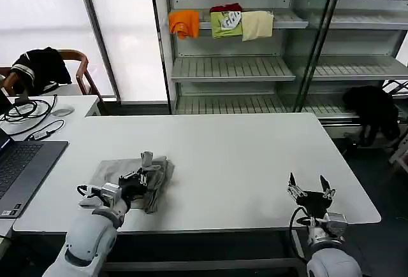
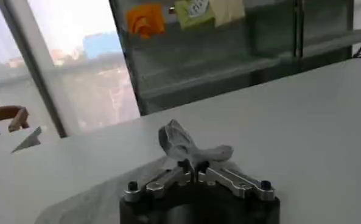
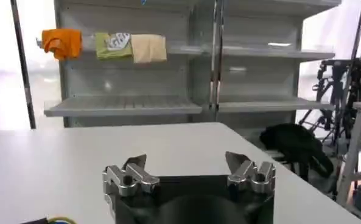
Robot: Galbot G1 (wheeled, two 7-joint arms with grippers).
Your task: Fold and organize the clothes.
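Just one grey shirt (image 1: pixel 131 176) lies pinched in the left end effector (image 1: pixel 145 176); right end effector (image 1: pixel 310 186) spread wide.

Lay on the surface (image 1: pixel 223 156) near its front left: shirt (image 1: pixel 118 172), laptop (image 1: pixel 22 165) further left, shelves (image 1: pixel 233 67) behind.
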